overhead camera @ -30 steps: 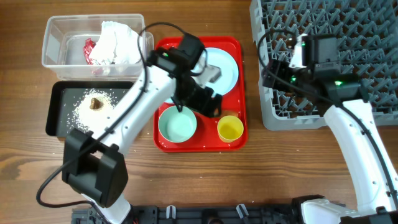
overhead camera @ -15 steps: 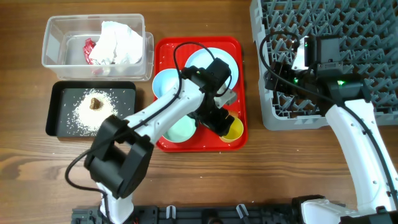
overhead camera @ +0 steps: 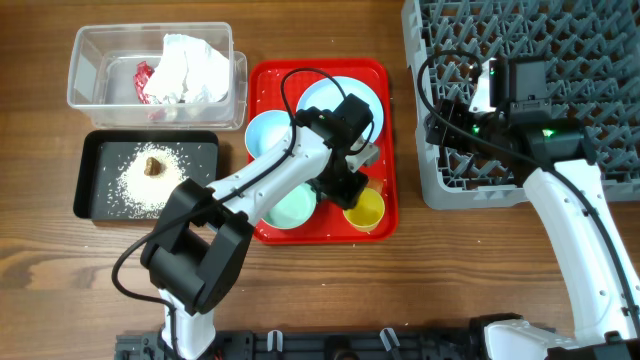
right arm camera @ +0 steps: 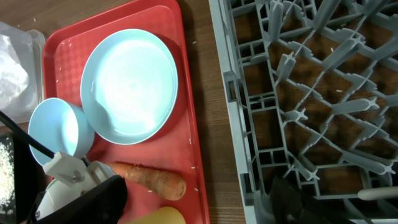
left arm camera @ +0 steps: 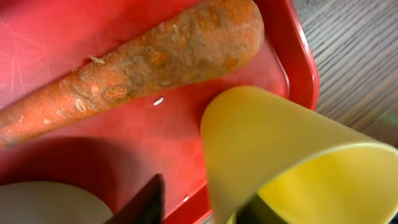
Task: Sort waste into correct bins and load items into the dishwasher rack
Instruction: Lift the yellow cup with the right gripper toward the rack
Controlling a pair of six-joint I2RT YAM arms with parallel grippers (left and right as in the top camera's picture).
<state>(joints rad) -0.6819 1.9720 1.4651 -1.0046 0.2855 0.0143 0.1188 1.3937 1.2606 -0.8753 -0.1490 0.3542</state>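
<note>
**A:** I can't find the carrot from above.

**B:** The left arm covers it there. The left wrist view shows the carrot lying on the red tray, just beside the yellow cup. Its thin end is cut off by the frame.

**A:** And the left gripper?

**B:** It is parted and holds nothing. The outer finger stands clear of the cup wall. The other is a dark shape inside the cup, mostly out of frame.

**A:** The right gripper?

**B:** It is over the left edge of the rack, which fills the far-right corner and runs out of view. A finger shows, and the gripper is wide open.

**A:** What about the rest?

**B:** The mint-green bowl is half hidden under the arm. The plate and small bowl are on the tray. In the far-left corner the clear tub holds paper and a wrapper. The black tray, towards the near edge from it, holds grains and a brown lump.
</note>
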